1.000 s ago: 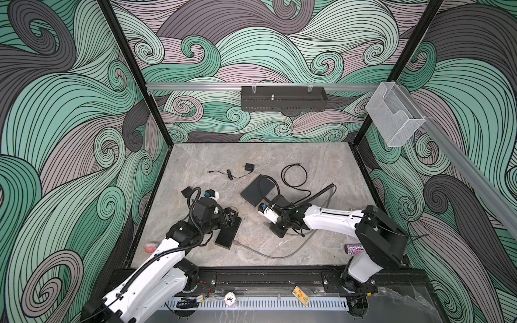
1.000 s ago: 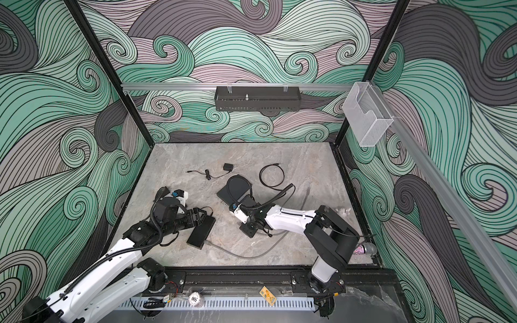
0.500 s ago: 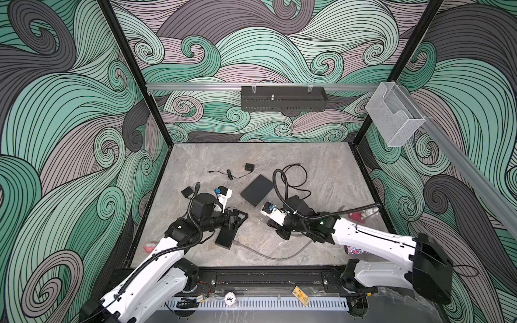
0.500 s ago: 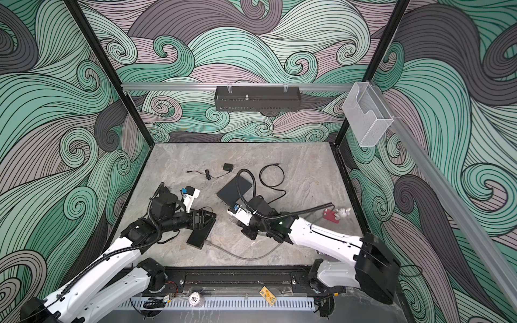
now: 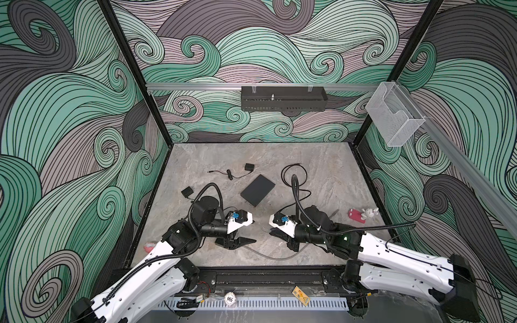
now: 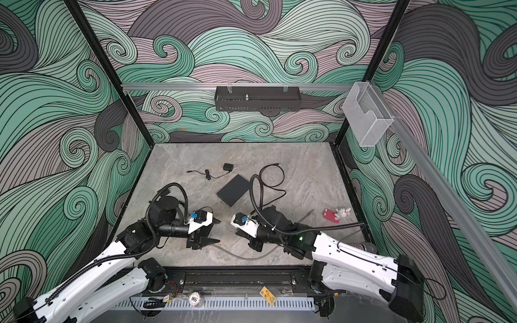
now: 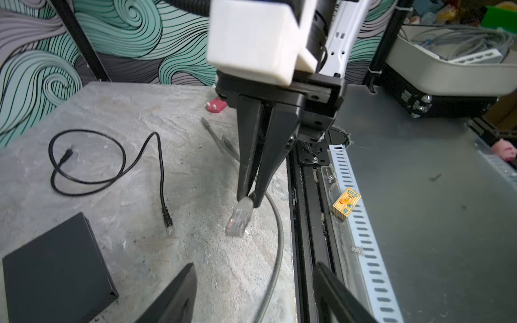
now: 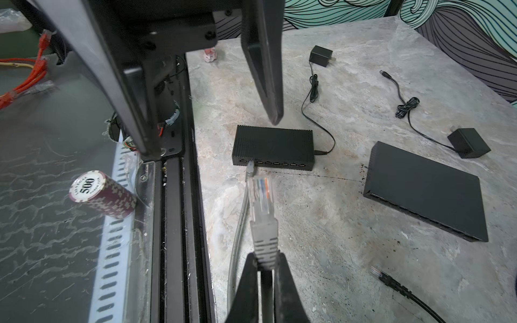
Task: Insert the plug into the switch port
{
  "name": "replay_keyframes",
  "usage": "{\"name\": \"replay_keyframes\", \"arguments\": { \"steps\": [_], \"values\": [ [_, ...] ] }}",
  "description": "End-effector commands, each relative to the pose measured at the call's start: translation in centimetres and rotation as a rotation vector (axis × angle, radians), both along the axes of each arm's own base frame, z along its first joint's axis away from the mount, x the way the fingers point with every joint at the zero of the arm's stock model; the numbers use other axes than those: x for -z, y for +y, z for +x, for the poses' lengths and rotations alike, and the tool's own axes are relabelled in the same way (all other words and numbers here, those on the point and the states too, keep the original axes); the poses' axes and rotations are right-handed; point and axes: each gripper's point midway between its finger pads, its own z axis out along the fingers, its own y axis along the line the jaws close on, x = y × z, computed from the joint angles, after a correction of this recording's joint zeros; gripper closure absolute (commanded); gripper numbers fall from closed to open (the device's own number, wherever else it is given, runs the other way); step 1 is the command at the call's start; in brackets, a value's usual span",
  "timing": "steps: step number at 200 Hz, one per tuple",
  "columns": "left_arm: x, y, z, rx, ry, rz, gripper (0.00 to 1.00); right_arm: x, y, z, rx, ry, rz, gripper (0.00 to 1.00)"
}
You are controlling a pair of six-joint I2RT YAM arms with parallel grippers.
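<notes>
My right hand (image 7: 249, 197) clenched on the grey-booted clear plug (image 8: 262, 207), aimed toward the small black ribbed switch (image 8: 272, 142), my left hand (image 7: 254, 270) released, empty, well above it.

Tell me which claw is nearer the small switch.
Left. The left claw hangs open well above the small switch; the right claw, shut on the plug, sits apart, facing its ports.

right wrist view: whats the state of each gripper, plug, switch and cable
right gripper: shut on grey plug, plug off the table, in no port
left gripper: open, holding nothing
small switch: grey cable and power lead plugged in, other ports empty
big switch: no cable attached
black cable: loose on table, plug free
spare adapter: lead unplugged
</notes>
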Motion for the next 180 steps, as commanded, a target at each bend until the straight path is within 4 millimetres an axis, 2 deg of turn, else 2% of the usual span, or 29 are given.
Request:
{"name": "replay_keyframes", "arguments": {
  "steps": [1, 33, 93, 139, 180],
  "values": [
    [-0.5, -0.4, -0.8, 0.11, -0.124, -0.002, 0.36, 0.1, 0.0, -1.3, -0.043, -0.012, 0.004, 1.0],
    [-0.7, -0.8, -0.7, 0.108, -0.087, -0.014, 0.45, -0.2, 0.6, -1.8, -0.07, -0.019, 0.008, 1.0],
    [-0.6, -1.1, -0.9, 0.119, -0.038, -0.017, 0.48, -0.5, 1.6, -0.2, -0.002, -0.075, 0.002, 1.0],
    [-0.1, -1.0, -0.1, 0.067, -0.013, 0.021, 0.54, -1.5, 2.1, 0.6, 0.034, -0.109, 0.029, 1.0],
    [0.2, -0.9, 0.7, 0.024, -0.015, 0.046, 0.54, -2.0, 2.5, 0.3, 0.024, -0.103, 0.043, 1.0]
  ]
}}
